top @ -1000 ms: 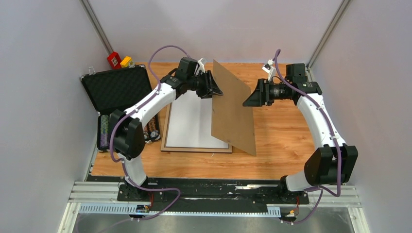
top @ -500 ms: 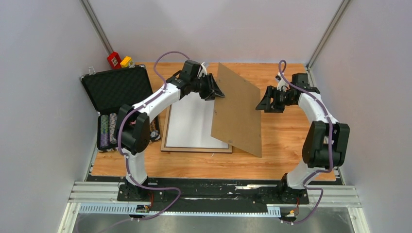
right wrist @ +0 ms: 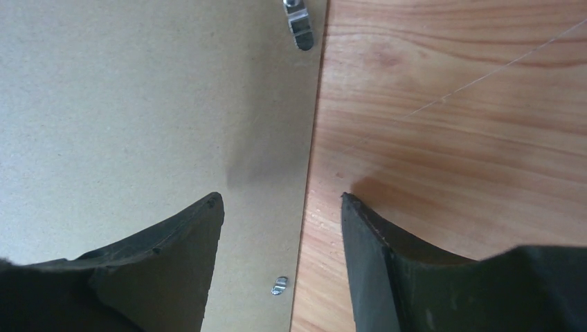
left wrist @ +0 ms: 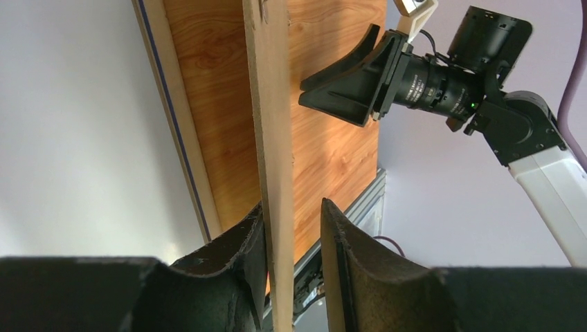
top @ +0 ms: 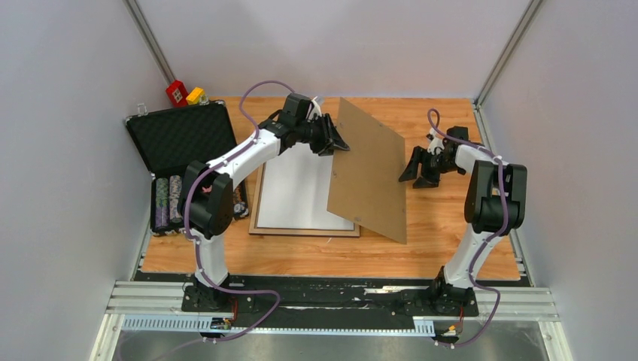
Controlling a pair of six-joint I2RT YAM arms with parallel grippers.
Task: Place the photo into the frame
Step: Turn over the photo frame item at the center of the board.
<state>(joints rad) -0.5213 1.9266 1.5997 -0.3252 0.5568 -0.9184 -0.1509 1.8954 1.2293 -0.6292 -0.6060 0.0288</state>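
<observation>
The frame (top: 301,230) lies flat on the table, tan back up, with a white sheet (top: 301,184) filling it; I cannot tell whether this sheet is the photo, as no print shows. A brown backing panel (top: 369,173) leans up from the frame's right side. My left gripper (top: 335,144) straddles its raised left edge. In the left wrist view the panel (left wrist: 270,124) touches one finger (left wrist: 242,242), with a gap to the other, so this gripper (left wrist: 294,207) is open. My right gripper (top: 416,174) is open and empty over the panel's right edge (right wrist: 308,138).
An open black case (top: 180,139) with poker chips (top: 169,203) sits left of the frame. Red (top: 177,92) and yellow (top: 195,95) blocks stand at the back left corner. Metal clips (right wrist: 299,24) stick out of the panel. Walls close in on both sides.
The panel has tipped further over to the right. My right arm has folded back, and its gripper has dropped towards the table beside the panel's right edge. My left gripper shifted slightly right.
</observation>
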